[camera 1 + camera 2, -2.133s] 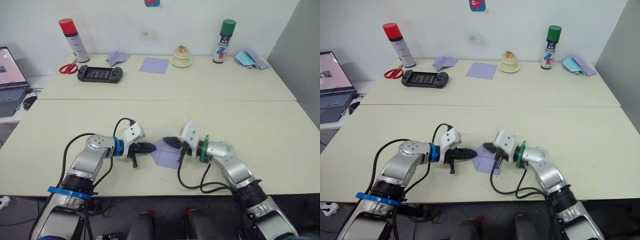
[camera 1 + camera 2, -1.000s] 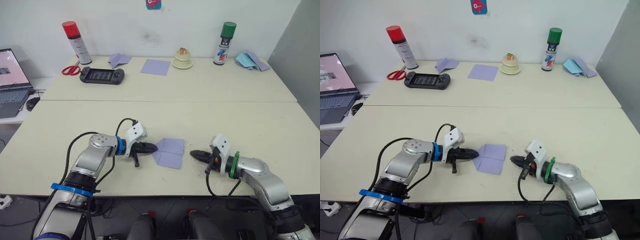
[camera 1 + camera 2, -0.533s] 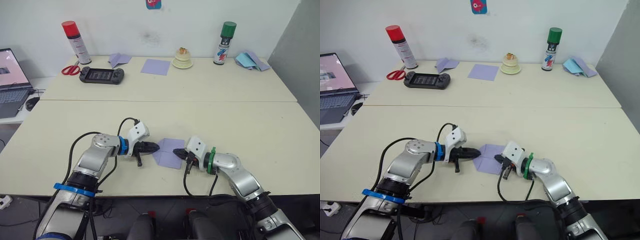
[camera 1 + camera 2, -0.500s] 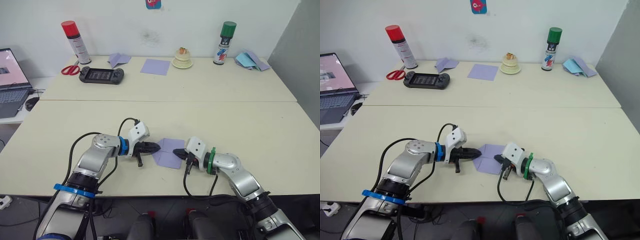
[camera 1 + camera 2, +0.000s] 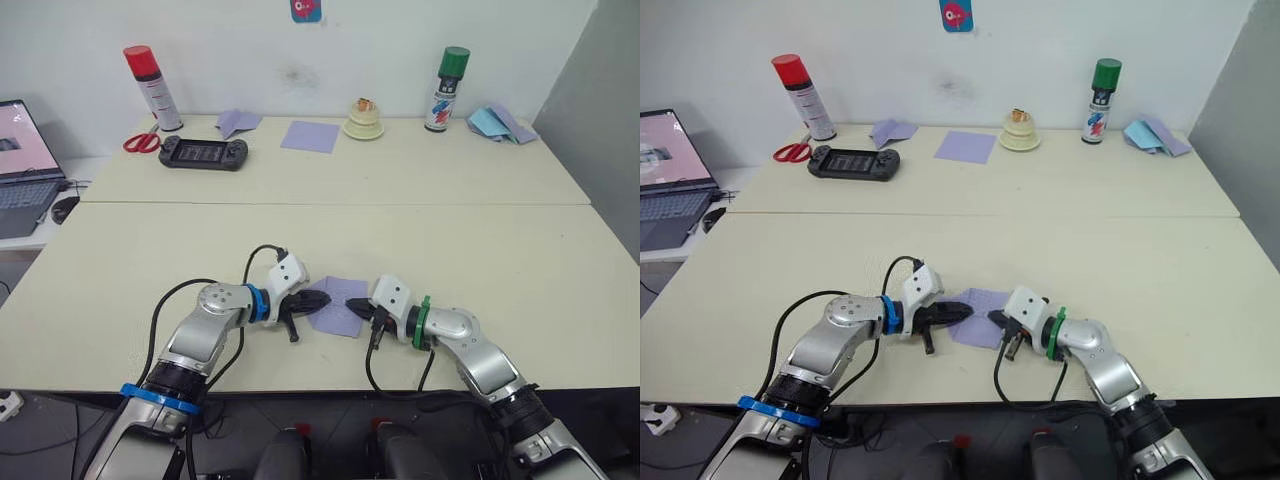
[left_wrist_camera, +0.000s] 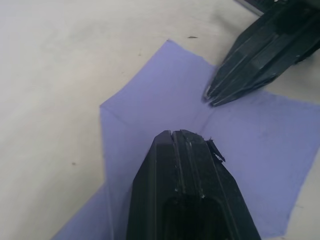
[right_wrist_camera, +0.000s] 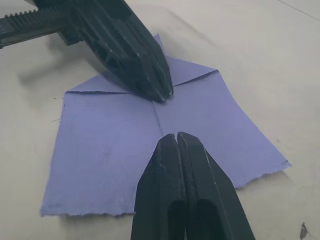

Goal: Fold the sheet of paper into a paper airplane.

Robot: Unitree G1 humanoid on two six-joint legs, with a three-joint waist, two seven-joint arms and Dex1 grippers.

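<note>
Lavender-purple sheet of paper [image 5: 340, 304] is lying flat on the near worktop [image 5: 500, 260], low in the centre of the head frame, with creases running across it. I am seeing the left end effector [image 5: 322, 297] reaching in from the left, its two black fingers pressed together, the tip resting on the sheet's left part. The right end effector [image 5: 352, 303] is coming in from the right, fingers likewise together, tip on the sheet's right part. The two tips are pointing at each other, near but apart, along the centre crease. Along the far worktop, across the top of the frame, I am seeing a black game console [image 5: 204, 152], red scissors [image 5: 138, 142], a smooth lavender square [image 5: 309, 136] and a green-capped spray can [image 5: 447, 88].
</note>
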